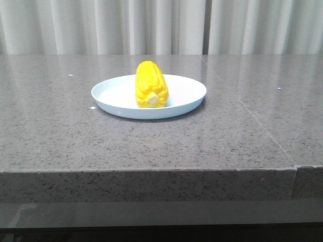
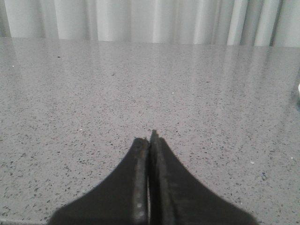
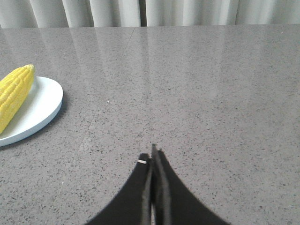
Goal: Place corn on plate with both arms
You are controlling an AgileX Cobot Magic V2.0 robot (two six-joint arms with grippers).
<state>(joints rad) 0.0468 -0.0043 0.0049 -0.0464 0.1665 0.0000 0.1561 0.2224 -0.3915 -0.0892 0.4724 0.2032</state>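
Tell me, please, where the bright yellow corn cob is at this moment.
In the front view, the bright yellow corn cob lies on the round pale blue-white plate near the middle of the grey stone table, its pale stub end toward the camera.

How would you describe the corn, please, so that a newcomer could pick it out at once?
Start with the wide grey speckled stone table in front of the pale curtains; near its middle sits a round, shallow, pale blue-white plate. Lying on that plate is the bright yellow glossy corn cob, its pale stub end facing the front camera. It is the only vivid-coloured thing in view.
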